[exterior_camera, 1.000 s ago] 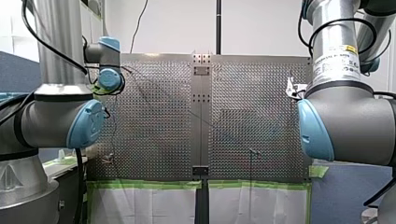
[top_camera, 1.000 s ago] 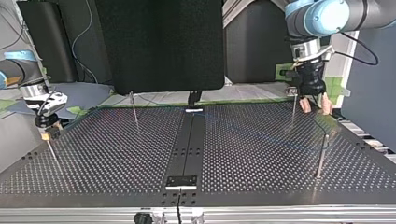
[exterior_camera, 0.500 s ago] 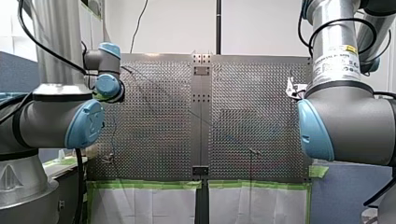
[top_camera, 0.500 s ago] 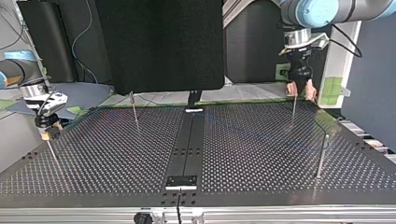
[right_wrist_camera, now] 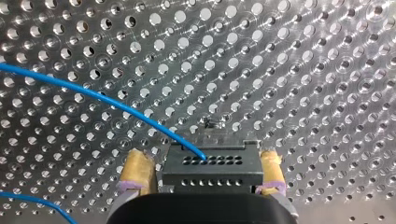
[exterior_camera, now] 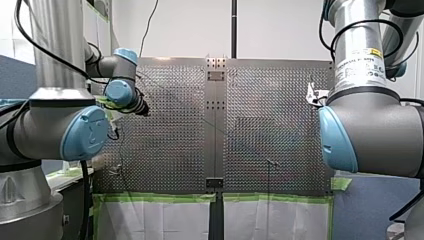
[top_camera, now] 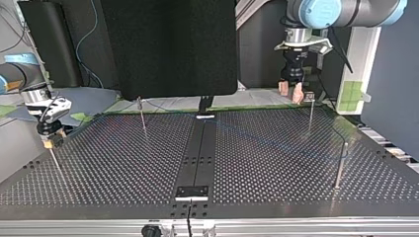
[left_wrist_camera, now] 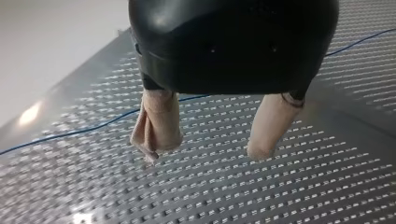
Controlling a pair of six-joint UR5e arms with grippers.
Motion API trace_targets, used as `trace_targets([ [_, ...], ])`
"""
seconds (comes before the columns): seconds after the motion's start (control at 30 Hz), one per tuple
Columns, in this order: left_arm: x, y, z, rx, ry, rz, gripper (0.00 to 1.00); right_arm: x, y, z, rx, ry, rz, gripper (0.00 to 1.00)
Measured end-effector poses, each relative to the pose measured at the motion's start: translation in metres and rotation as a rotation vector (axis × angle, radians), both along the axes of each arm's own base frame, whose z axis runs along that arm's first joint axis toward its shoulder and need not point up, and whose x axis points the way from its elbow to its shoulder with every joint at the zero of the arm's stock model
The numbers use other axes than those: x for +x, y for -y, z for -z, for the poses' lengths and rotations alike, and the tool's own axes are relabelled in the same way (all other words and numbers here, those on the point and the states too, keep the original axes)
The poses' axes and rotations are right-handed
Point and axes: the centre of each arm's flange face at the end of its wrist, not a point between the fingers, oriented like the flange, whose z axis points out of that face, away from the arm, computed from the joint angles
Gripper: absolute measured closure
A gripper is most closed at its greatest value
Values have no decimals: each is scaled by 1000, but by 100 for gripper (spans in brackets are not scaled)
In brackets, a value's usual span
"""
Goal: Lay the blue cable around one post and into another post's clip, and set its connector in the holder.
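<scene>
Two grippers well apart above the perforated table (top_camera: 123,163). Right gripper (right_wrist_camera: 204,158): yellow-padded fingers clamped on the black connector (right_wrist_camera: 210,173). Blue cable (right_wrist_camera: 93,94) trailing from the connector across the table. Left gripper (left_wrist_camera: 204,153): beige fingers spread, holding nothing, near a thin post (top_camera: 310,113).

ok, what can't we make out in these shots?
Front view: my right gripper is hidden behind its own arm.
Top view: the blue cable is too thin and faint to trace around any post.
Right wrist view: whatever lies under the connector is covered by it.
Left wrist view: the cable passes behind my left gripper and off both edges; the table is blurred.
</scene>
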Motion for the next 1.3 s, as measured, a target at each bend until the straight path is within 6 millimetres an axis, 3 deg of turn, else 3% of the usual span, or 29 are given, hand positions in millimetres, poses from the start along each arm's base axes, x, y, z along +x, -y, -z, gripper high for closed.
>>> trace_targets([
  [0.57, 11, 47, 32, 165, 11, 42, 0, 0, 0, 0, 0, 0, 0, 0],
  [0.97, 33, 91, 38, 265, 94, 47, 0, 0, 0, 0, 0, 0, 0, 0],
  [1.3, 22, 125, 72, 364, 101, 55, 0, 0, 0, 0, 0, 0, 0, 0],
])
